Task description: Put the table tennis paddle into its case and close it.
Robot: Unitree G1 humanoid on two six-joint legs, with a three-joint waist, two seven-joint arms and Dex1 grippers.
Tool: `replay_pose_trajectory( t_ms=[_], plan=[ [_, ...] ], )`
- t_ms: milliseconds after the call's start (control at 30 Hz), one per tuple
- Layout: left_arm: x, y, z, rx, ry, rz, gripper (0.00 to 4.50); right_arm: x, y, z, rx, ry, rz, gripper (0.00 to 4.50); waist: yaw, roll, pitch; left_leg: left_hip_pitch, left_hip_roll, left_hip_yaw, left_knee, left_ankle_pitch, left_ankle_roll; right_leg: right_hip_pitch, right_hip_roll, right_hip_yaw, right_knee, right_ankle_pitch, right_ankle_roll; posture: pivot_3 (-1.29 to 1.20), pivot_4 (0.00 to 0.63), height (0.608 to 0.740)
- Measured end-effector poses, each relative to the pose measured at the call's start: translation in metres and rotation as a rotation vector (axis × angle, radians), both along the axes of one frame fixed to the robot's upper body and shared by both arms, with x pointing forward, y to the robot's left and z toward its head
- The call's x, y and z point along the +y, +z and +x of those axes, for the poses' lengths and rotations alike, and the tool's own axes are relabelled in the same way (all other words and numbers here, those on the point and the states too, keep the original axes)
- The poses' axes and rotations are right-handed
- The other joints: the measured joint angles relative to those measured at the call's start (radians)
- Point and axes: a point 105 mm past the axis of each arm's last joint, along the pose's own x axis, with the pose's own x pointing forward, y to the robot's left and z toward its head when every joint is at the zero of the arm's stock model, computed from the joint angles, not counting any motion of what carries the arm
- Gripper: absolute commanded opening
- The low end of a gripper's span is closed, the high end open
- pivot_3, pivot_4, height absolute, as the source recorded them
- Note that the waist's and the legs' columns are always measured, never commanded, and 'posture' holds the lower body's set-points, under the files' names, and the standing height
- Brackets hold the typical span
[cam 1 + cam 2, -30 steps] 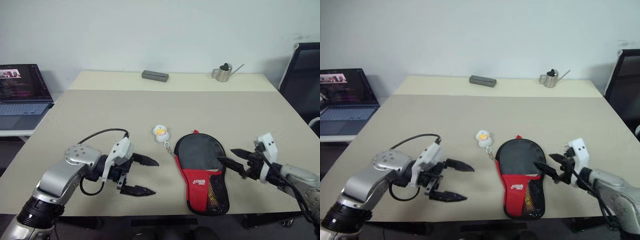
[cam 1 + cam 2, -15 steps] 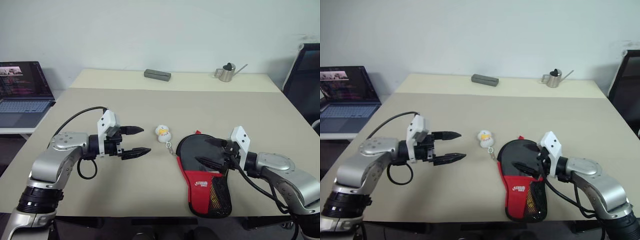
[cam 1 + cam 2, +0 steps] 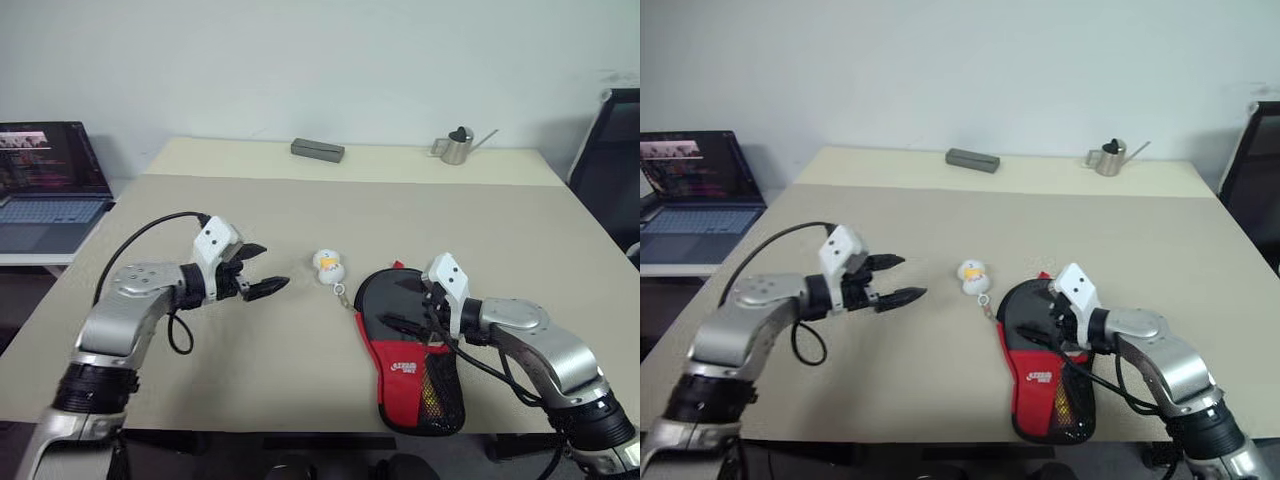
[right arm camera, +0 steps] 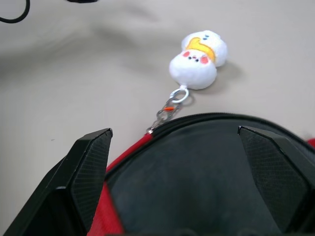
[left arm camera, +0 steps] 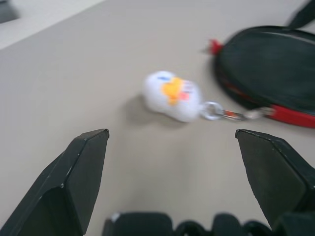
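now, case (image 3: 408,340) long axis front-back, round end away, both grippers released

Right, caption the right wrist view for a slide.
Open right gripper poised over the black case, white plush charm chained to its zip.

On the case (image 3: 405,340) in front of me I see a white logo (image 3: 400,367) printed on the red lower panel, just beside the mesh pocket. I can tell it is lettering in two short lines, but it is too small for me to read. Far from the case, past the table's left side, the laptop (image 3: 45,172) screen shows lines of text that I cannot read either.
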Motion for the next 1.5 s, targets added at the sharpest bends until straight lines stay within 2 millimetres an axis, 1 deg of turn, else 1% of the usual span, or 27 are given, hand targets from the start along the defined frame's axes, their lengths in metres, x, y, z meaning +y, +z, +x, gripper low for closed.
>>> replay_pose_trajectory(
  t_ms=[167,300,433,567,733,833,967,1200,1300,1467,1500],
  plan=[
    [-0.010,-0.012,0.024,0.021,0.018,0.038,4.50,-0.003,-0.008,0.002,0.024,-0.010,-0.021,4.48,0.004,-0.002,-0.001,0.000,0.000,0.001,0.000,0.000,0.000,0.000,0.000,0.000,0.000,0.000,0.000,0.00,0.150,0.740],
    [-0.015,-0.020,0.033,0.042,0.018,0.030,4.50,-0.006,-0.014,0.003,0.031,-0.034,-0.031,4.48,-0.002,-0.002,-0.002,0.001,0.001,0.001,0.000,0.000,0.000,-0.001,0.000,0.000,0.001,0.001,0.000,0.00,0.150,0.740],
    [-0.027,-0.032,0.041,0.073,0.006,0.017,4.50,-0.010,-0.021,0.003,0.024,-0.065,-0.059,4.48,-0.003,-0.003,-0.002,0.001,0.000,0.001,0.001,0.000,0.000,0.000,0.001,-0.001,0.001,0.001,0.001,0.00,0.150,0.740],
    [-0.039,-0.036,0.051,0.076,-0.014,0.010,4.50,-0.007,-0.028,0.001,0.044,-0.083,-0.039,4.48,-0.003,-0.003,-0.002,0.001,0.000,0.001,0.001,0.000,0.000,0.001,0.002,-0.001,0.001,0.001,0.002,0.00,0.150,0.740],
    [-0.049,-0.034,0.060,0.086,-0.017,-0.028,4.50,-0.005,-0.034,-0.003,0.061,-0.094,-0.028,4.48,-0.007,-0.003,-0.002,0.000,0.000,0.001,0.001,0.000,0.000,0.001,0.002,-0.001,0.002,0.001,0.002,0.00,0.150,0.740],
    [-0.052,-0.035,0.063,0.100,-0.016,-0.045,4.50,-0.004,-0.038,-0.006,0.072,-0.092,-0.030,4.48,-0.011,-0.003,-0.003,0.001,0.000,0.002,0.002,0.000,0.000,0.001,0.002,-0.001,0.002,0.001,0.002,0.00,0.150,0.740],
    [-0.060,-0.045,0.063,0.143,-0.017,-0.069,4.50,-0.002,-0.038,-0.006,0.072,-0.093,-0.029,4.48,-0.011,-0.003,-0.003,0.001,0.000,0.002,0.002,0.000,0.000,0.002,0.002,-0.001,0.003,0.001,0.002,0.00,0.150,0.740],
    [-0.068,-0.060,0.065,0.175,0.003,-0.046,4.50,-0.003,-0.039,-0.003,0.057,-0.115,-0.044,4.48,-0.011,-0.003,-0.003,0.001,0.000,0.002,0.004,0.000,0.000,0.002,0.002,-0.001,0.005,0.002,0.003,0.00,0.150,0.740],
    [-0.073,-0.060,0.069,0.166,0.011,-0.035,4.50,-0.002,-0.040,-0.001,0.049,-0.130,-0.049,4.48,-0.011,-0.003,-0.003,0.001,-0.001,0.002,0.006,0.000,0.000,0.002,0.002,0.000,0.009,0.001,0.003,0.00,0.150,0.740],
    [-0.080,-0.066,0.068,0.179,0.001,-0.025,4.50,-0.003,-0.041,0.000,0.045,-0.138,-0.060,4.48,-0.012,-0.004,-0.003,0.002,-0.001,0.003,0.007,0.001,0.000,0.002,0.002,0.000,0.013,0.001,0.003,0.00,0.150,0.740],
    [-0.082,-0.068,0.068,0.182,-0.004,-0.022,4.32,-0.003,-0.041,0.000,0.045,-0.139,-0.060,4.50,-0.012,-0.004,-0.003,0.002,-0.001,0.003,0.007,0.001,0.000,0.001,0.002,0.000,0.013,0.001,0.003,0.00,0.150,0.740]
  ],
)
